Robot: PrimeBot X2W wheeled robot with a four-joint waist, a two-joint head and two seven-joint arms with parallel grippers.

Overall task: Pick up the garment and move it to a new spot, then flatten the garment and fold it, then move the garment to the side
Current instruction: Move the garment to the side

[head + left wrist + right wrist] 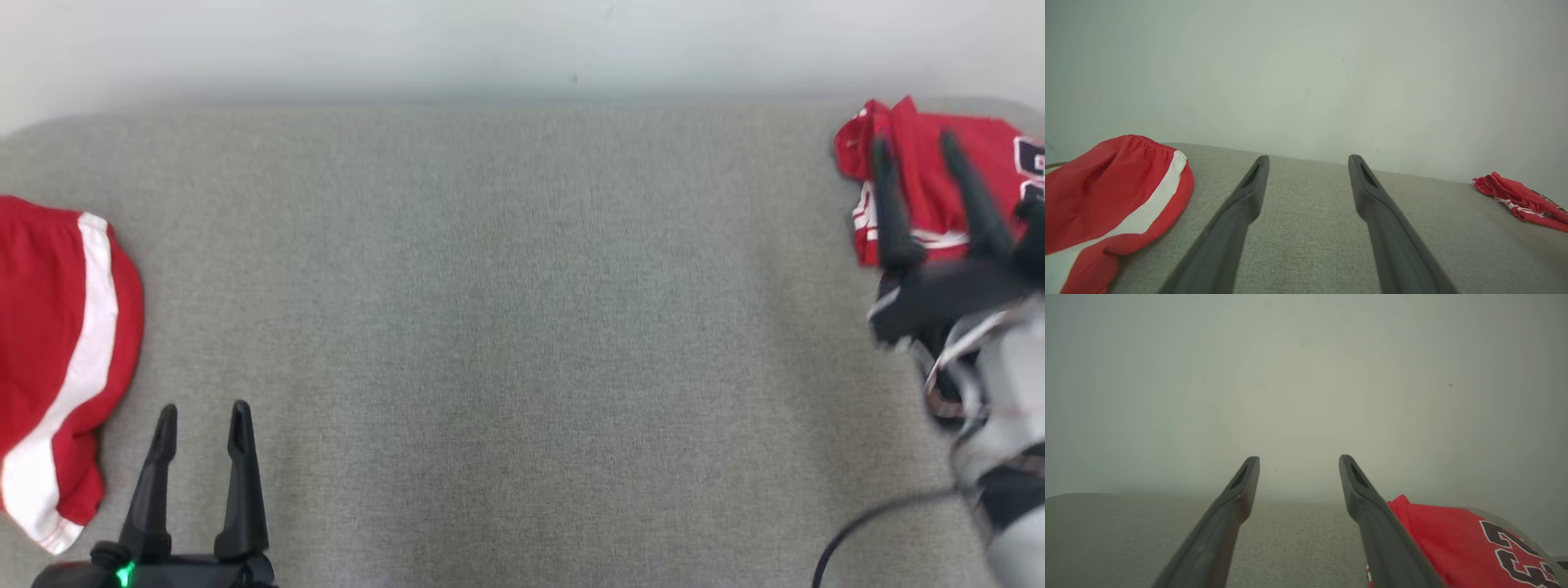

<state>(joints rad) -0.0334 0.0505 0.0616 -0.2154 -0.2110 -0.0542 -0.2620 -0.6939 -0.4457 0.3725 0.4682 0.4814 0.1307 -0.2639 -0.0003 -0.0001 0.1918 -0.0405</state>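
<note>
The left gripper (pixel 204 411) sits low at the left of the head view, its two dark fingers pointing up and spread wide, holding nothing. The right gripper (pixel 914 145) reaches far forward at the right edge, its fingers equally wide and empty, and its pale forearm (pixel 1000 384) slants back toward the lower right corner.

Surface: grey fabric (pixel 522 327).
Left: red white-striped shorts (pixel 49 327).
Far right: red printed jersey (pixel 922 196) under splayed right gripper (pixel 913 143).
Lower left: left gripper (pixel 204 411), fingers apart.
</note>
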